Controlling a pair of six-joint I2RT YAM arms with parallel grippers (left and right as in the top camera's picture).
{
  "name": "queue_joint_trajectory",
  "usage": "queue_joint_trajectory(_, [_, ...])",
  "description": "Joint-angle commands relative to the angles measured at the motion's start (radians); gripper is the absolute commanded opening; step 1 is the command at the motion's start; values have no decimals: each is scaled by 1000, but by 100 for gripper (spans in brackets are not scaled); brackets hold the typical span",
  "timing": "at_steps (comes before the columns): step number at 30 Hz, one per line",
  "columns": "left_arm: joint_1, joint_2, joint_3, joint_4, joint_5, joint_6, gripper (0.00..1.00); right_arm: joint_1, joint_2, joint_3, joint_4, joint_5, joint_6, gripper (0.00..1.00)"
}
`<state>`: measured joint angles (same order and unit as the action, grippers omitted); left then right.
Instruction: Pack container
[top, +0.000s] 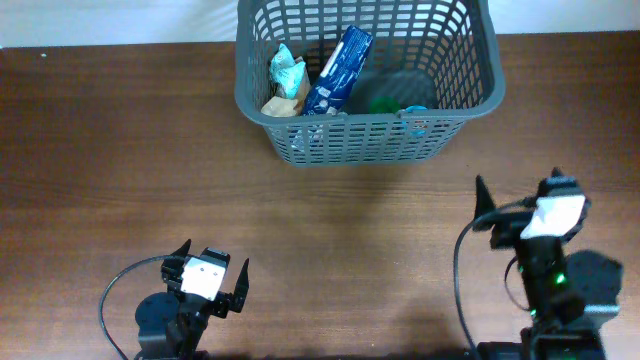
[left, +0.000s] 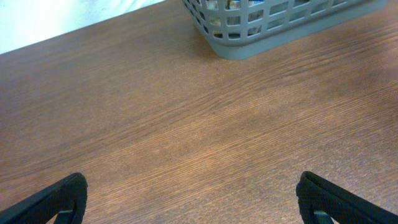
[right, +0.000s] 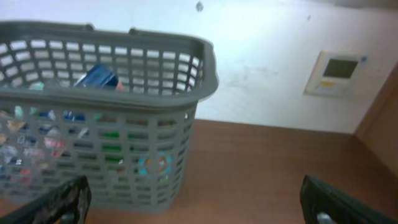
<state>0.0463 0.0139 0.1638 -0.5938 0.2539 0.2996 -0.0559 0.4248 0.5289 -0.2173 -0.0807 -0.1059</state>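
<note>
- Left gripper (top: 215, 258): jaws spread wide with nothing between them. It sits low over the table (top: 120, 150), well in front of the container (top: 370, 135) and off its left corner.
- Right gripper (top: 517, 190): jaws likewise apart and empty. It stands in front of the container's right corner, nearer to the container than the left gripper.
- Container: upright at the far edge of the table.
- Contents: a blue packet (top: 340, 70) leans on end near the middle. A teal packet (top: 288, 72) lies toward the left wall, and a green-lidded item (top: 383, 100) rests on the bottom. Other small pieces are too blurred to name.
- No loose item shows on the table in front of the container in any view. Judgement: packing is at or near its end, and the step in hand is standing off with both arms.
- Keep both jaws open and the fingers clear of the lattice wall. A fingertip caught in a slot would drag the container.
- Draw the right arm away from the container's right corner, not across its rim.
- Check the thin strip of table behind the container, which these views hide, before ending.
</note>
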Motion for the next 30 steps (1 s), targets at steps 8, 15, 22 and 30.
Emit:
queue_joint_trajectory(8, [4, -9, -7, 3, -7, 5, 99, 13, -272, -257, 24, -117, -10, 99])
queue_joint_trajectory(15, [4, -9, -7, 3, -7, 5, 99, 82, -336, -332, 24, -118, -10, 99])
queue_joint_trajectory(22, [4, -9, -7, 3, -7, 5, 99, 129, -354, -375, 24, -118, -10, 99])
queue_joint_trajectory(30, [4, -9, -7, 3, -6, 5, 99, 134, -422, -439, 28, -118, -14, 99])
